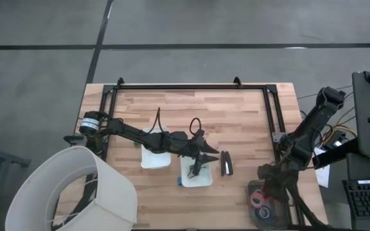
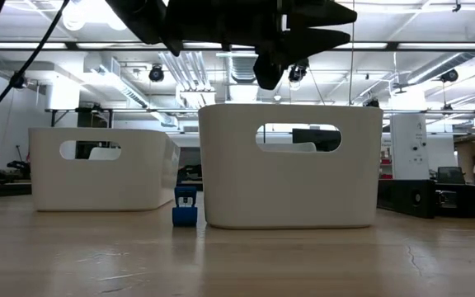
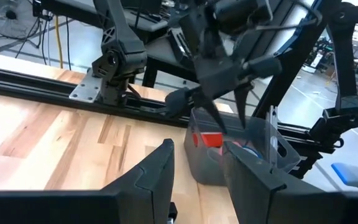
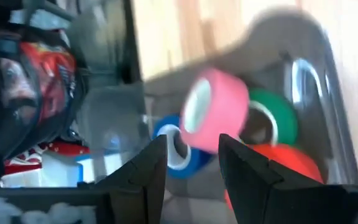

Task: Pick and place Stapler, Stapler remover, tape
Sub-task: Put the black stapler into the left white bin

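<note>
Two dark fingers (image 4: 247, 171) of the right pincer (image 4: 191, 165) frame a pink ring-shaped tape roll (image 4: 215, 112), which sits just beyond their tips with a clear gap between them and nothing clamped. Behind the pink roll lie a green tape roll (image 4: 272, 121), a blue tape roll (image 4: 173, 146) and a red tape roll (image 4: 284, 163), all inside a dark translucent plastic bin (image 4: 303, 68). From above, that bin (image 1: 267, 215) stands at the near right corner of the light wooden table (image 1: 172, 109), with the right pincer (image 1: 266, 186) directly over it.

The left pincer (image 1: 199, 162) hangs over the right-hand of two white rectangular trays (image 1: 204, 181); its fingers (image 3: 160, 171) stand moderately apart and hold nothing. The slim black desk stapler (image 1: 226, 163) lies flat on the table just beside that tray, on the side away from the left arm and near the left pincer but untouched. The second white tray (image 1: 151, 159) sits under the left forearm. In the low view a small blue object (image 2: 185, 206) stands between the two trays; what it is cannot be told.
</note>
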